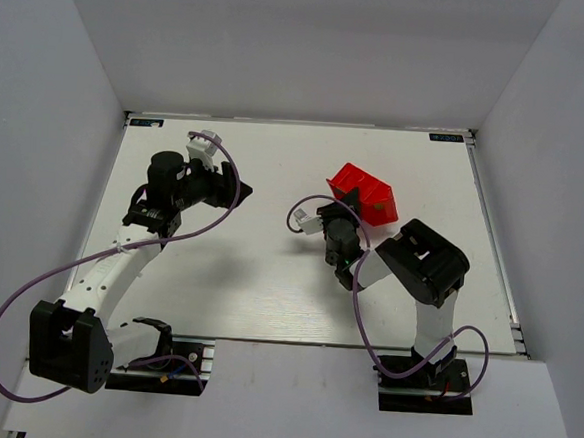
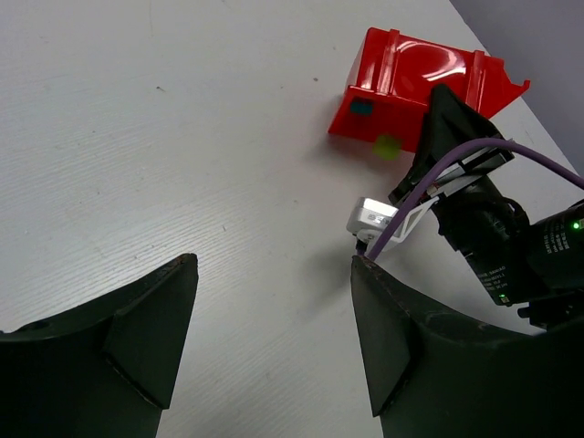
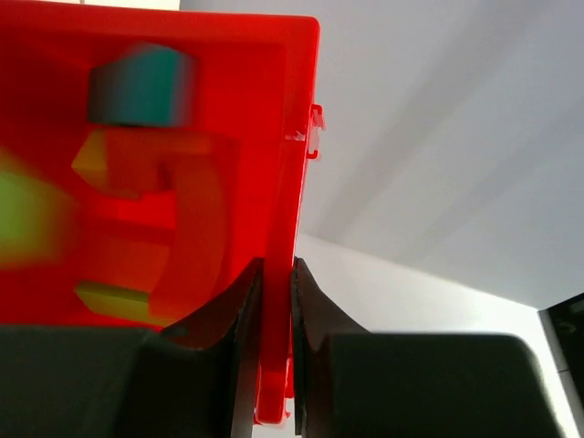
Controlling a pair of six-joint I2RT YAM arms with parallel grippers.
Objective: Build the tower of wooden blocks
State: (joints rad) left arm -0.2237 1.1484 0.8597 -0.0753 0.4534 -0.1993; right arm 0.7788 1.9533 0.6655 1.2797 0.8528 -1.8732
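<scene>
From above, the left fingers [image 1: 236,187] hang over the white table [image 1: 268,277], well apart from the red tray [image 1: 366,195], which the right fingers [image 1: 341,210] hold tilted near the table's middle. In the left wrist view, the left fingers [image 2: 169,310] stand wide with only bare table between them. Beyond them the tray [image 2: 411,78] is tipped up, with a teal block [image 2: 361,109] against its near face and a green block [image 2: 389,147] at its lower edge. In the right wrist view, the right fingers [image 3: 248,301] are narrow, pinching the tray's wall [image 3: 281,228]. Inside lie a teal block [image 3: 141,87], a blurred green one [image 3: 23,219], a red arch [image 3: 187,228] and a yellow piece [image 3: 109,297].
</scene>
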